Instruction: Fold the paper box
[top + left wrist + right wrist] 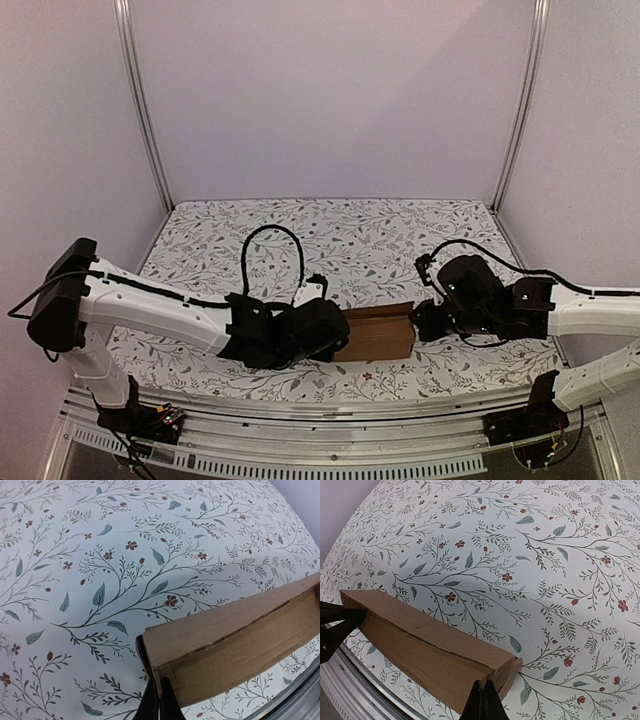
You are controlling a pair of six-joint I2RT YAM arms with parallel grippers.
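Note:
The paper box [378,335] is plain brown cardboard, folded into a long closed shape, near the table's front edge between both grippers. My left gripper [340,335] is at its left end and my right gripper [416,322] at its right end. In the left wrist view the left gripper [160,684] is shut, pinching the near corner edge of the box [225,640]. In the right wrist view the right gripper [483,686] is shut on the end corner of the box [420,645]. The left gripper's fingers [332,625] show at the box's far end.
The table wears a floral cloth [330,235]. A metal rail [330,420] runs along the near edge, close below the box. Frame posts [145,110] and pale walls stand at the back and sides.

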